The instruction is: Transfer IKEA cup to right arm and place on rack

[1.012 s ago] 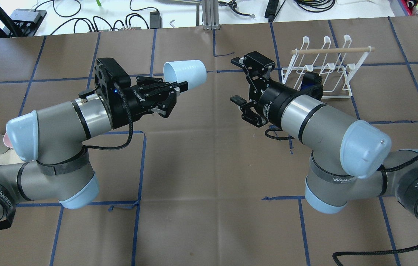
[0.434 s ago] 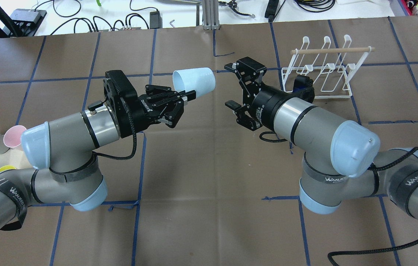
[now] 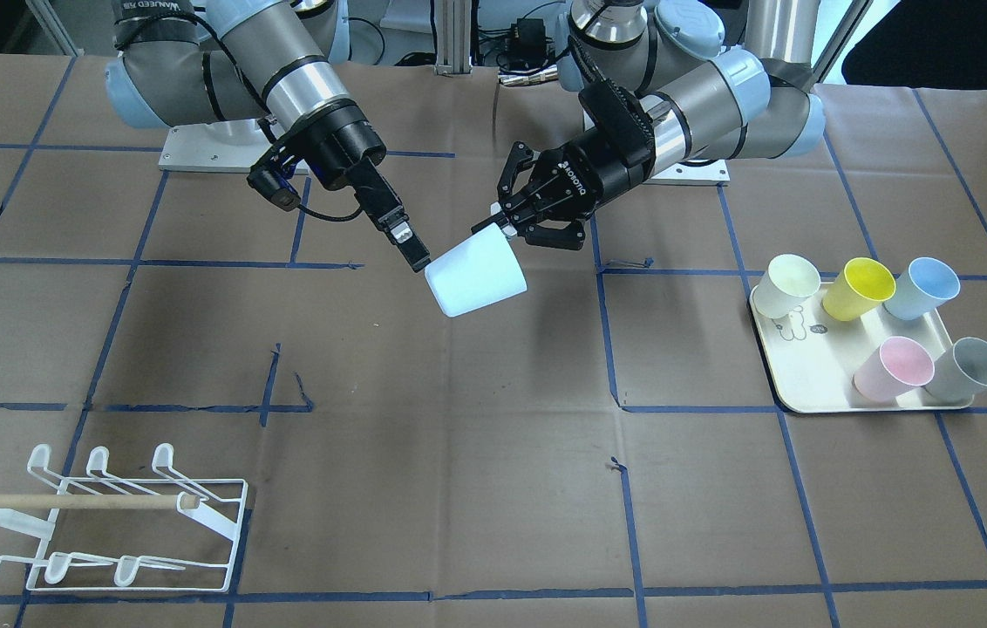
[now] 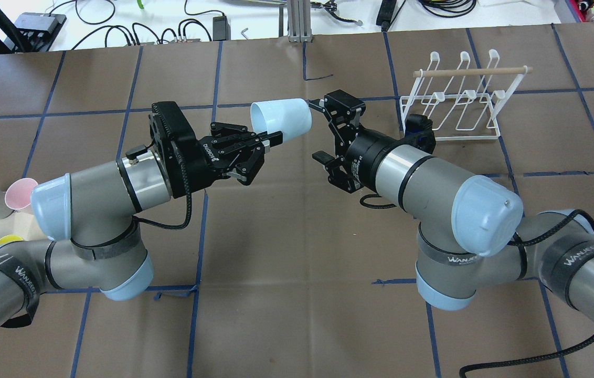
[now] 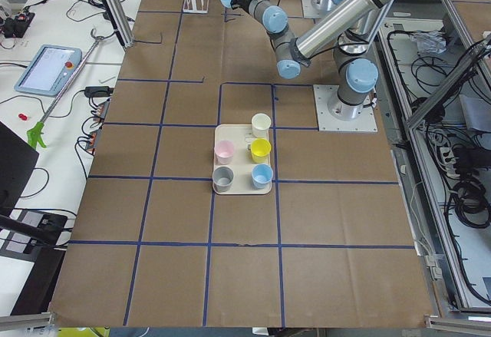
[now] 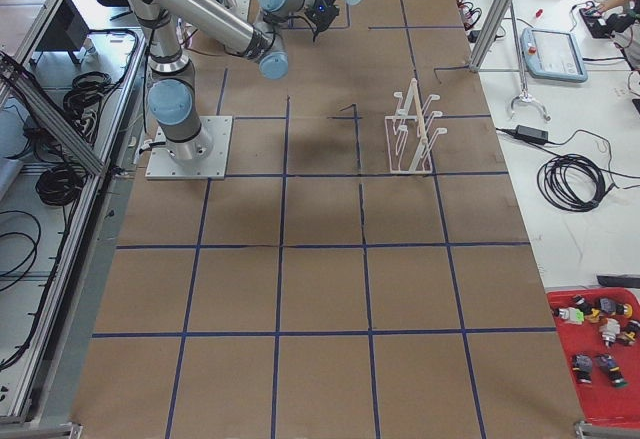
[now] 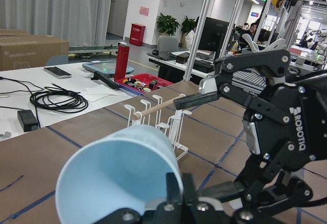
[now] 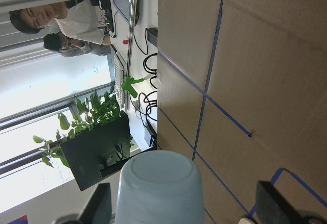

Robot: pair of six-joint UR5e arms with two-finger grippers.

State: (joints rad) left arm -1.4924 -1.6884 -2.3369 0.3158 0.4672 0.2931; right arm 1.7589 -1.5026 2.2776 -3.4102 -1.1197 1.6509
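Note:
The light-blue IKEA cup [image 4: 282, 119] is held on its side above the table, with its base toward the right arm. My left gripper [image 4: 271, 138] is shut on the cup's rim; the front view shows this too [image 3: 500, 229]. My right gripper [image 4: 320, 129] is open, with one finger above and one below the cup's base and its fingertips level with that base. In the right wrist view the cup's base [image 8: 161, 185] lies between the two fingertips [image 8: 98, 203]. The left wrist view shows the cup [image 7: 115, 175] and the open right gripper [image 7: 214, 147] beyond it. The white wire rack [image 4: 454, 100] stands empty behind the right arm.
A cream tray [image 3: 807, 397] with several coloured cups sits on the robot's left side, and also shows in the left exterior view [image 5: 242, 160]. The rack stands at the near edge in the front view [image 3: 110, 523]. Brown paper with blue tape lines covers the table.
Both arms have moved toward each other. The left gripper carried the cup to the right, and the open right gripper has come up to the cup's base.

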